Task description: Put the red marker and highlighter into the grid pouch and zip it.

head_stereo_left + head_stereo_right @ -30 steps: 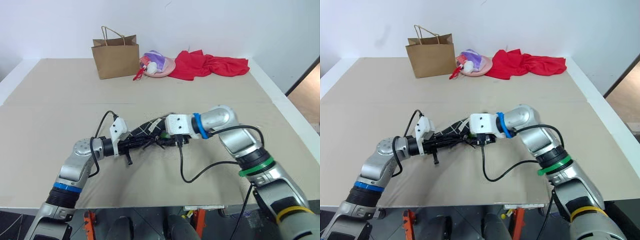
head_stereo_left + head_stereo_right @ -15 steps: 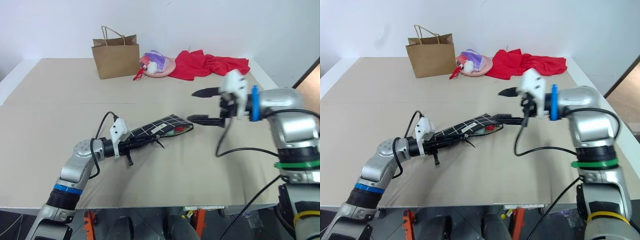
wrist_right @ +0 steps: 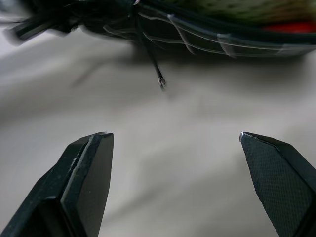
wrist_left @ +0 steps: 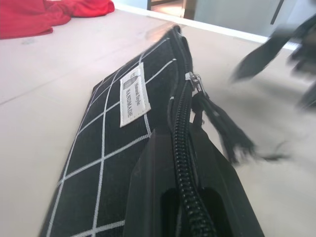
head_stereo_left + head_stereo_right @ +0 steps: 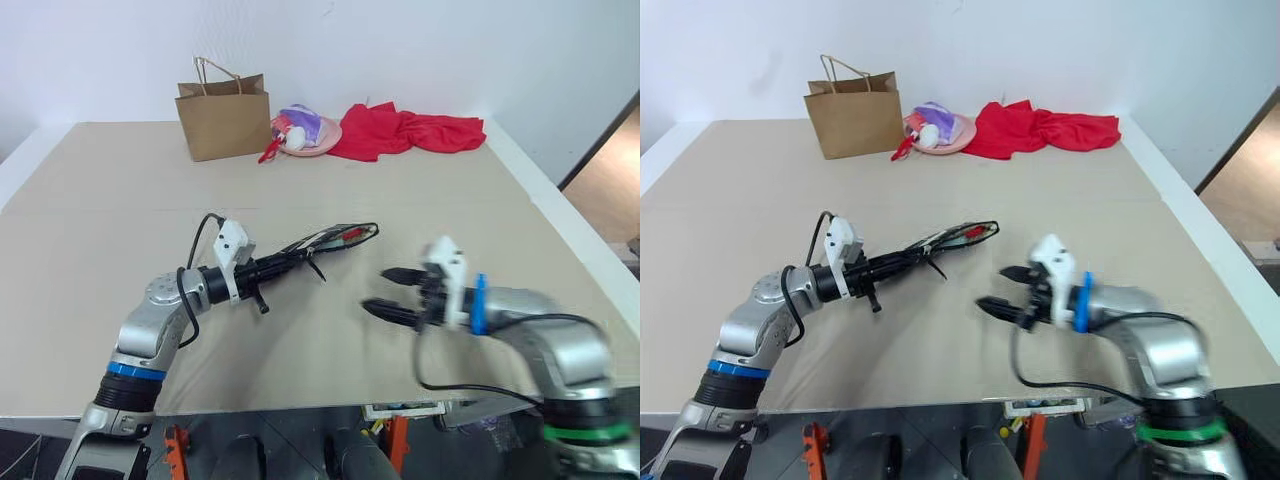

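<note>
The work surface is a wide beige table (image 5: 100, 200) with a faint seam running across it; a white wall stands behind its far edge, and a strip of brown floor shows past the right-hand edge.

Along the far edge, from left to right: a brown paper bag (image 5: 223, 120) standing upright with its handles up; a pink plate (image 5: 318, 140) just beside it, carrying a purple-and-white bundle whose make-up cannot be told; a large red cloth (image 5: 405, 130) lying crumpled, touching the plate's right side. These three items are well apart from both arms; nothing lies between the grippers and the pouch.

The grid pouch (image 5: 335, 237) is held clear of the table, near the table's middle, extending from the left gripper (image 5: 272, 269) toward the right; its mouth at the free end stands open, and a red item shows inside it, too small to identify with certainty; in the right wrist view a red patch and a pale green patch show through the opening. The white label (image 4: 130, 95) and the zipper pull cord (image 4: 224, 133) appear in the left wrist view; the cord hangs loose below the zip.

Left gripper: jaws clamped on the zippered edge of the pouch.

Right gripper (image 5: 392, 294): jaws spread wide, holding nothing; positioned near the pouch's open end, lower and to its right, not touching it.
</note>
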`<move>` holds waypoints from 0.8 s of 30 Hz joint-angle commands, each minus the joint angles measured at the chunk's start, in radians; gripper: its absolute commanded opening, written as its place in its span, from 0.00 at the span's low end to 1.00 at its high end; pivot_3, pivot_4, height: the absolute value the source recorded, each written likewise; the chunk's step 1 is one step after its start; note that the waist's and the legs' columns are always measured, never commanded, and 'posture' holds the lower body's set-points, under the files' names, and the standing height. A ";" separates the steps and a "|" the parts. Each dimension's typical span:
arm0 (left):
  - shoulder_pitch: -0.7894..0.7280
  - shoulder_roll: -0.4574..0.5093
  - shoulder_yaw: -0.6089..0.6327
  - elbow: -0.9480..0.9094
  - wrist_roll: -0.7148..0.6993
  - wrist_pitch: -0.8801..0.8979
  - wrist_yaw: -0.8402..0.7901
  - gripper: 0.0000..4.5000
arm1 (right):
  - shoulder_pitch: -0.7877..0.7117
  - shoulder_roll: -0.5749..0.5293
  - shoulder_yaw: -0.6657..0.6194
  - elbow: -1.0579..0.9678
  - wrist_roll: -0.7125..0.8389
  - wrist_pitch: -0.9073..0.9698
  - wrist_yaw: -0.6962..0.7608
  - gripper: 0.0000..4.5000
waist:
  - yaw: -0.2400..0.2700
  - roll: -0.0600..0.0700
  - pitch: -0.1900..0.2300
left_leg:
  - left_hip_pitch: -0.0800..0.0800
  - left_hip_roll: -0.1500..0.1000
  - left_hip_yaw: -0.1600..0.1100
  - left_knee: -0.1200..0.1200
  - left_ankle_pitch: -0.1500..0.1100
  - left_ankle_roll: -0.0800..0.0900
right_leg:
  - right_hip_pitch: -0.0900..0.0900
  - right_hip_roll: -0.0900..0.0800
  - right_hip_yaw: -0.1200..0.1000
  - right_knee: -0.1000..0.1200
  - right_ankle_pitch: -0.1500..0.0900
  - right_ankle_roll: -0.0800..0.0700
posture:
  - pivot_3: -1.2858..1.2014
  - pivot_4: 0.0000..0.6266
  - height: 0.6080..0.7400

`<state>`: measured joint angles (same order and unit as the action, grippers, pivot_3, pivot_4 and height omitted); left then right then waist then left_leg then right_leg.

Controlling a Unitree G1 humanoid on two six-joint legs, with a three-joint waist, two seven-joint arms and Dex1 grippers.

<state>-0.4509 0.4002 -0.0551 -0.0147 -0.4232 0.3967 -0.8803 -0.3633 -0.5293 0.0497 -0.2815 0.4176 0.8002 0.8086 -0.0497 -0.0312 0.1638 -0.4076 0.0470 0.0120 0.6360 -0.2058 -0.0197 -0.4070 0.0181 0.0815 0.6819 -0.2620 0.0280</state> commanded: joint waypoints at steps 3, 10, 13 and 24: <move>-0.044 -0.010 0.010 -0.028 -0.015 0.012 0.009 0.00 | -0.138 0.102 0.087 0.049 -0.046 0.008 -0.101 0.98 | 0.002 0.000 0.000 | -0.001 0.000 0.000 0.000 0.000 0.000 | 0.000 -0.001 0.000 -0.001 0.000 0.001 | 0.52 0.24 1.00; -0.041 -0.017 0.006 -0.037 -0.007 0.014 0.012 0.00 | -0.278 0.190 0.158 0.160 -0.074 -0.024 -0.106 0.86 | 0.003 0.000 0.000 | -0.004 -0.001 0.000 0.000 -0.001 0.000 | -0.002 -0.003 -0.001 -0.001 -0.002 0.002 | 0.52 0.24 1.00; -0.035 -0.014 0.011 -0.034 -0.003 0.008 0.015 0.00 | -0.281 0.189 0.164 0.167 -0.080 -0.041 -0.097 0.61 | 0.004 0.000 0.000 | -0.005 -0.002 -0.001 0.000 -0.001 0.001 | -0.002 -0.003 -0.002 -0.001 -0.003 0.001 | 0.52 0.24 1.00; -0.016 -0.008 0.010 -0.029 0.004 -0.017 0.002 0.00 | -0.255 0.121 0.131 0.150 -0.083 -0.071 -0.057 0.03 | 0.004 0.000 0.000 | -0.005 -0.002 -0.002 0.000 -0.001 0.001 | -0.002 -0.003 -0.003 -0.001 -0.003 0.002 | 0.52 0.24 1.00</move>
<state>-0.4677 0.3830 -0.0587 -0.0149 -0.4168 0.4076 -0.8748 -0.6236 -0.3847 0.2213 -0.0988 0.3285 0.7487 0.7423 -0.0461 -0.0316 0.1638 -0.4130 0.0451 0.0100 0.6358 -0.2073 -0.0189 -0.4089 0.0146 0.0784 0.6805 -0.2651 0.0299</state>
